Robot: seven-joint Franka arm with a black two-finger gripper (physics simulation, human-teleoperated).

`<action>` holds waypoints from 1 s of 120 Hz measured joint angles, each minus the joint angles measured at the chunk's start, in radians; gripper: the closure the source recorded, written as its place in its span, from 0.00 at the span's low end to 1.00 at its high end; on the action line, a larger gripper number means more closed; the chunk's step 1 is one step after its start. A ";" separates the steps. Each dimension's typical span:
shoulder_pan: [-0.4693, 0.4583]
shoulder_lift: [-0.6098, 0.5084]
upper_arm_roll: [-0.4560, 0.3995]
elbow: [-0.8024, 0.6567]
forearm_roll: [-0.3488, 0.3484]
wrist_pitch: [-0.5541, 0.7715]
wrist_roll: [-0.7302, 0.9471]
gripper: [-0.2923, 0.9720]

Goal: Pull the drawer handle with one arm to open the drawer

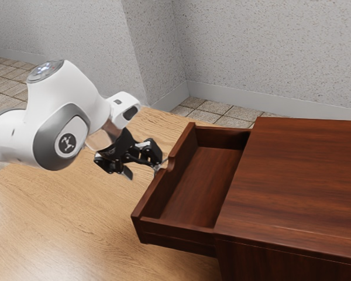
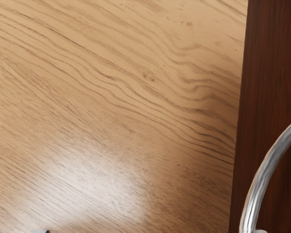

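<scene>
Drawer [image 1: 190, 187], dark glossy wood, boxy, open, with curved metal handle [image 2: 266, 174].

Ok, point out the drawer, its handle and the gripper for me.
drawer [image 1: 199, 181]: exterior view, bare inside floor.
handle [image 2: 267, 167]: wrist view, middle of the curved metal bar.
gripper [image 1: 147, 159]: exterior view, black tip near the drawer front.

Dark wooden drawer [image 1: 190, 187] stands pulled open, curved silver handle [image 2: 266, 171] on its front.
</scene>
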 joint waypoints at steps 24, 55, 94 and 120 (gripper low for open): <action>0.006 -0.016 0.000 -0.015 -0.003 0.001 -0.002 0.38; 0.026 -0.038 0.000 -0.035 -0.007 0.001 -0.004 0.38; 0.022 -0.039 -0.001 -0.038 -0.008 0.010 -0.006 0.34; 0.019 -0.042 -0.006 -0.035 -0.008 0.018 -0.004 0.30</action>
